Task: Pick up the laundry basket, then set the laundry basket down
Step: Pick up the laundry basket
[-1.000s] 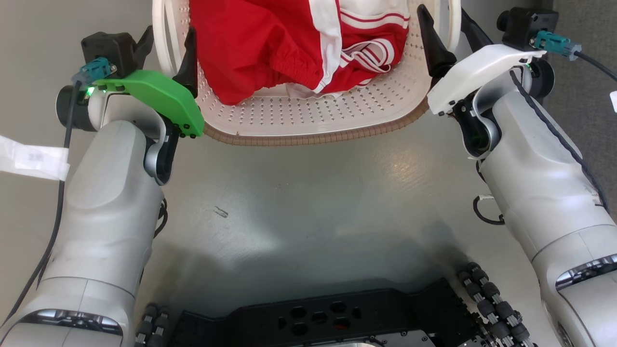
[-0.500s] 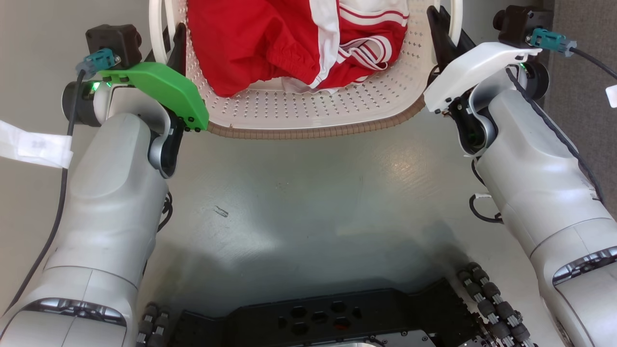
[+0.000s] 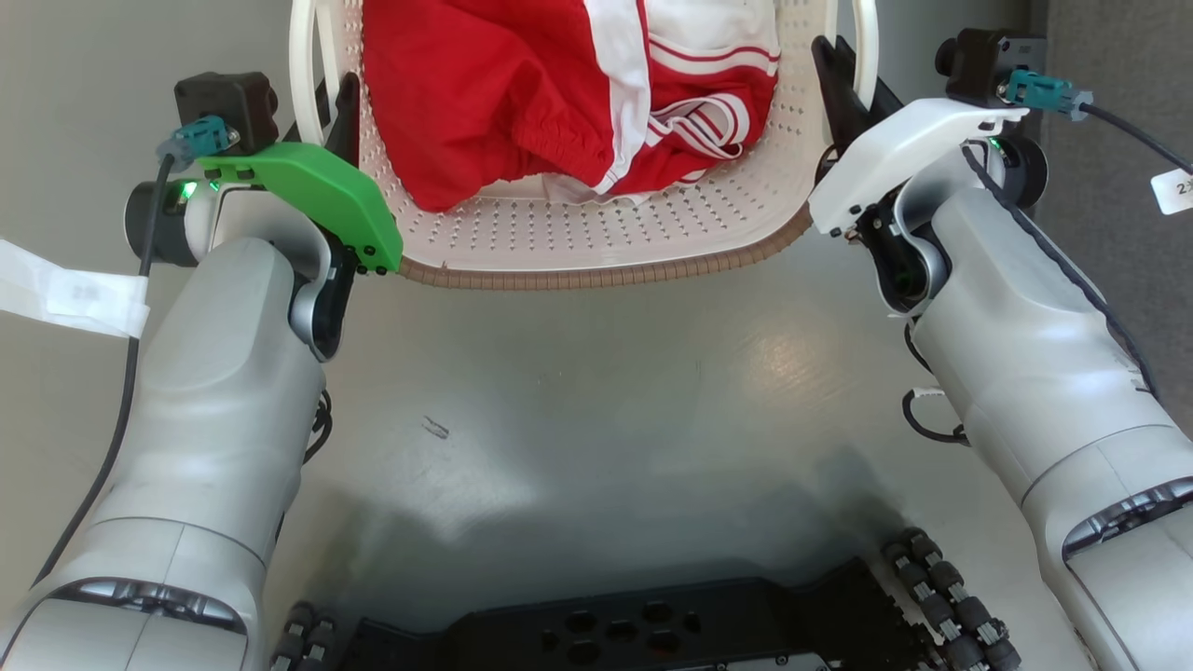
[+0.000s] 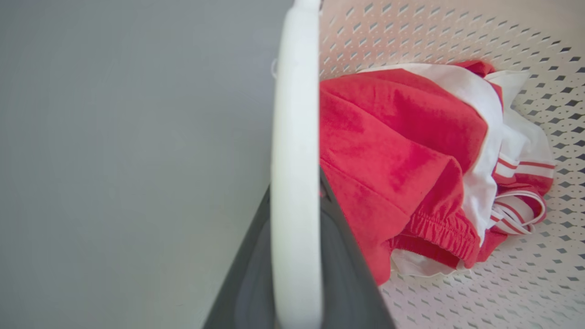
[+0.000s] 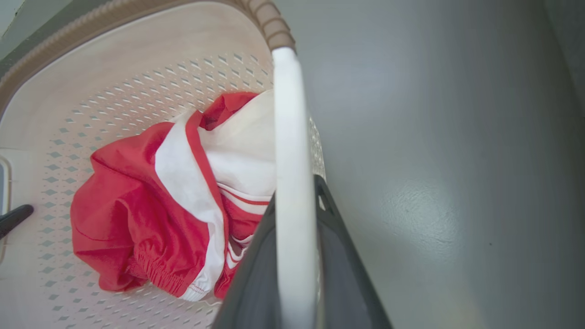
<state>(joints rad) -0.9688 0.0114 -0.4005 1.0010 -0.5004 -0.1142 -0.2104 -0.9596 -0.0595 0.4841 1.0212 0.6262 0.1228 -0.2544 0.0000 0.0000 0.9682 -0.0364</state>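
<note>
Now both jaws are clenched on the side handles of the laundry basket.
Head view: the basket is at the top middle, between the left gripper and the right gripper, with the grey floor around it; whether it touches the floor, I cannot tell. Red and white clothes lie inside it. Left wrist view: the two dark fingers stand on both sides of the left handle, grasping it, and the clothes lie just beside it, in the perforated inside. Right wrist view: the fingers grasp the right handle in the same way; the brown rim meets the handle at the top, and the clothes are on the left.
</note>
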